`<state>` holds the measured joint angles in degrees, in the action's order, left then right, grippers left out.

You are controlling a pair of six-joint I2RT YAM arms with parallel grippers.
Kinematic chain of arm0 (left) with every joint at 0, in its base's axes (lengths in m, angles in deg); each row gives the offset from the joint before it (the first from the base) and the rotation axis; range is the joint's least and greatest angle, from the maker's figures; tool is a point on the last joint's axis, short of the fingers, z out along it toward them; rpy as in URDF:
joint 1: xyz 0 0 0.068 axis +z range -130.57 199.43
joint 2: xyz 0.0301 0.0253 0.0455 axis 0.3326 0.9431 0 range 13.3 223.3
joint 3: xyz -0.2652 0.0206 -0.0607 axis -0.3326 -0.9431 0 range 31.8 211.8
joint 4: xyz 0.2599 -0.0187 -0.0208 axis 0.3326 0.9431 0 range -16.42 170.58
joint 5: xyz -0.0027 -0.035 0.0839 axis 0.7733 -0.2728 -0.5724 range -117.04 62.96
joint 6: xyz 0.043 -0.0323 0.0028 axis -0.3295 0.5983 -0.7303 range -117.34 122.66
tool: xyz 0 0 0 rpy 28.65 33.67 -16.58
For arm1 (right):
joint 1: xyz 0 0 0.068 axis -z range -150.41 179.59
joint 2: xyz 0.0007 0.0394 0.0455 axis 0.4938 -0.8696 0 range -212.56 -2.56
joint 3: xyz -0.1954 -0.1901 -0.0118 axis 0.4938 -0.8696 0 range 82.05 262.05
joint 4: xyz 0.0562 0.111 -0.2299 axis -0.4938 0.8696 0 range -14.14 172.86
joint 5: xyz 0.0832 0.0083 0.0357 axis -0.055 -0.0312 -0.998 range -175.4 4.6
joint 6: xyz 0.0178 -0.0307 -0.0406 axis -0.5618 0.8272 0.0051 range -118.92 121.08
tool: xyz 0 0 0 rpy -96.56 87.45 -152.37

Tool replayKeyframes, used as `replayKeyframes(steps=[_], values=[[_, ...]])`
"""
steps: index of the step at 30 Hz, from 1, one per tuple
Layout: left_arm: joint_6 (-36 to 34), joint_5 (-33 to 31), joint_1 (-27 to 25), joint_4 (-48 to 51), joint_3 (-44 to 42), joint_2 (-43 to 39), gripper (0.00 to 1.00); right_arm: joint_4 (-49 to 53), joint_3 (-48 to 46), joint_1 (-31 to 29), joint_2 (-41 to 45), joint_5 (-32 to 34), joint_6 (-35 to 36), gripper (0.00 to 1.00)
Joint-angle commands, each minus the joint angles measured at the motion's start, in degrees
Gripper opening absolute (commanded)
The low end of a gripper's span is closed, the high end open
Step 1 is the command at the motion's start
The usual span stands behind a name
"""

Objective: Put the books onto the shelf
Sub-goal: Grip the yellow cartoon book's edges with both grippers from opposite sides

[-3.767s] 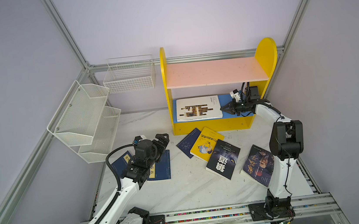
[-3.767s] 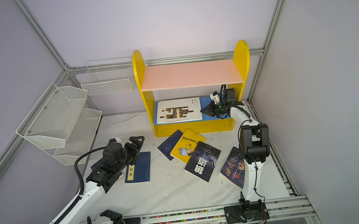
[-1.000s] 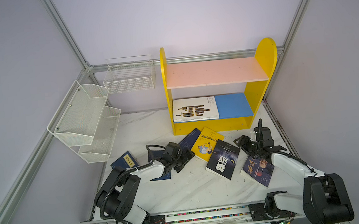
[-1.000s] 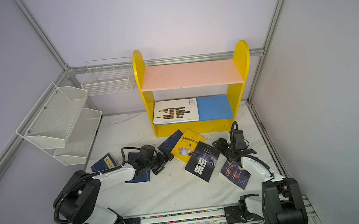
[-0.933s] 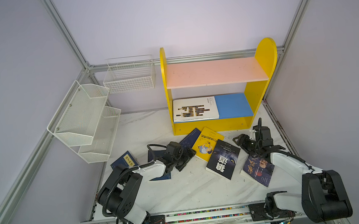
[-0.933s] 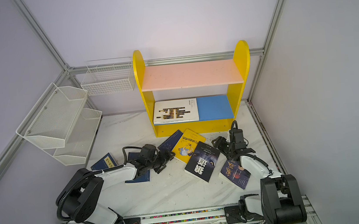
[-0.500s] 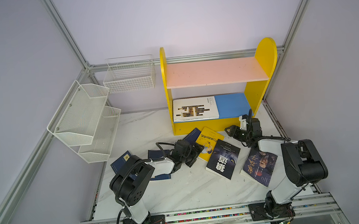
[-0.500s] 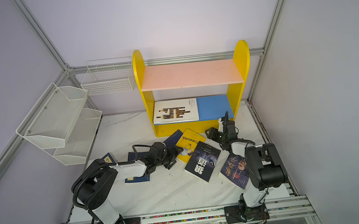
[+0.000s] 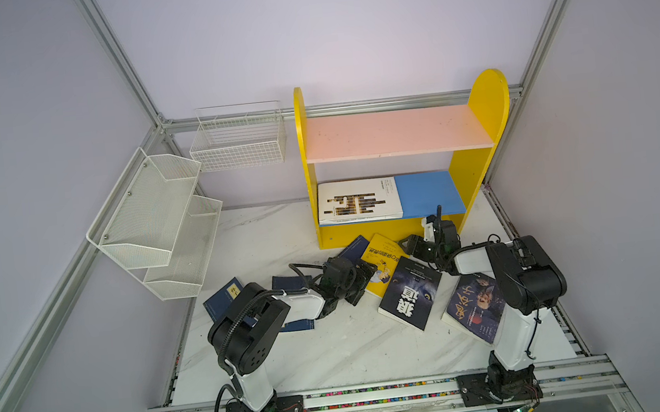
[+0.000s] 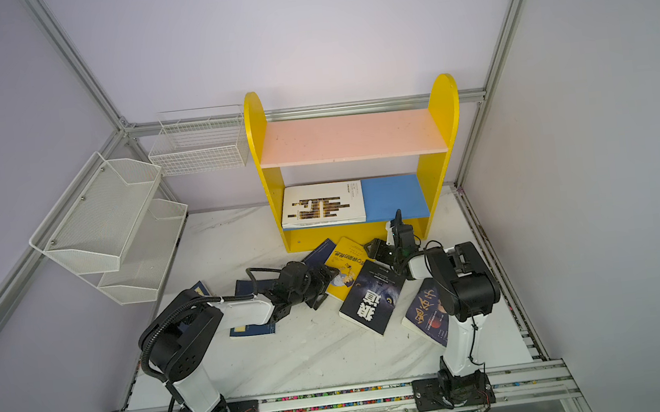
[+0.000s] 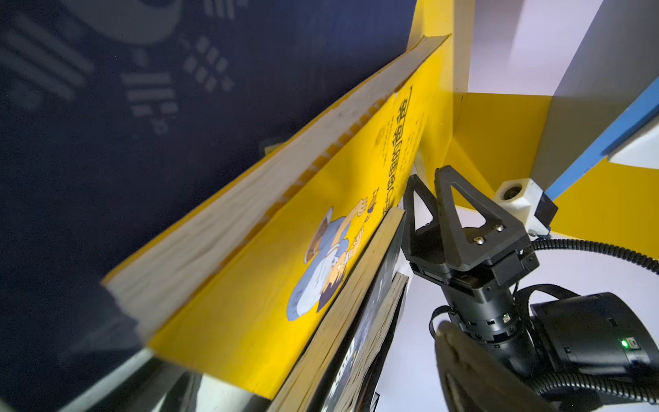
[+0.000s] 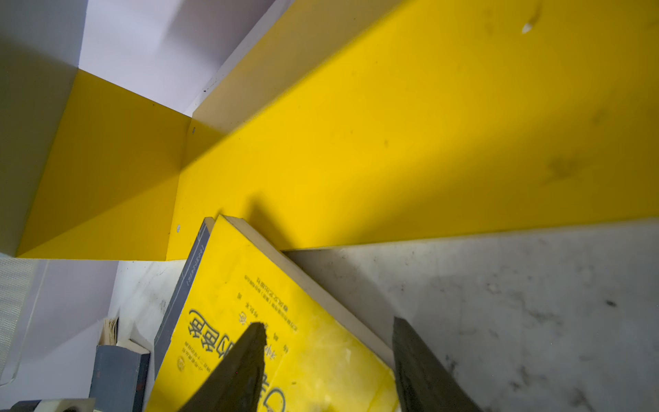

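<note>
- Left hand (image 9: pixel 363 283), in a top view, lay low over the desk (image 9: pixel 335 352) with its jaws wide at the near edge of the yellow book (image 9: pixel 384 256). The right hand (image 9: pixel 408 247) met that book at its far corner, jaws apart. The book lay flat just before the shelf (image 9: pixel 486 115), partly on a navy book (image 9: pixel 351 246) and under a corner of a dark book (image 9: pixel 410 292). A white book (image 9: pixel 355 202) already lay in the shelf's lower tier.
- Left wrist view: the yellow book (image 11: pixel 285 267) showed a thick block of pages under a thin cover. The left hand held nothing.
- Right wrist view: the fingers (image 12: pixel 246 367) straddled the book's short page edge, one over the cover and one over bare desk. I could not tell whether they touched it.
- It looked light, floppy and smooth-faced. It was best pinched through its whole thickness at a free edge, since a grip on the cover alone would let it fan open and sag.
</note>
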<state>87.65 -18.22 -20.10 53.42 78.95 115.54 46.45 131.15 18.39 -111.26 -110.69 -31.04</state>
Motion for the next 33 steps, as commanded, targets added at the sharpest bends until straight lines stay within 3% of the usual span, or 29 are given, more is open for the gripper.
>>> replayKeyframes(steps=[1, 9, 18, 26, 30, 33], values=[[0.08, -1.50, -0.30, -3.77, 3.13, 1.17, 0.96, 1.23, 2.32, -1.94, -4.58, -5.36, -1.10, 0.58], [-3.68, -5.11, -0.29, -12.48, 0.68, -3.03, 0.90, 5.70, 2.42, -4.70, -3.89, -7.31, 0.03, 0.53], [-4.07, -7.40, -0.29, -7.66, -1.80, -9.53, 0.77, 6.65, 0.08, -5.00, 1.87, -8.00, -1.91, 0.51], [-3.43, -7.87, -0.34, 0.07, -2.19, -11.34, 0.47, 4.44, -1.93, -6.28, 4.65, -8.01, -5.55, 0.50], [-4.27, -7.38, -0.29, 0.64, -2.40, -12.52, 0.25, 4.24, -2.27, -6.46, 6.26, -7.92, -6.41, 0.50], [-7.10, -6.01, 0.23, 1.88, -1.94, -14.71, 0.17, 6.23, -0.63, -6.51, 8.30, -8.01, -5.24, 0.57]])
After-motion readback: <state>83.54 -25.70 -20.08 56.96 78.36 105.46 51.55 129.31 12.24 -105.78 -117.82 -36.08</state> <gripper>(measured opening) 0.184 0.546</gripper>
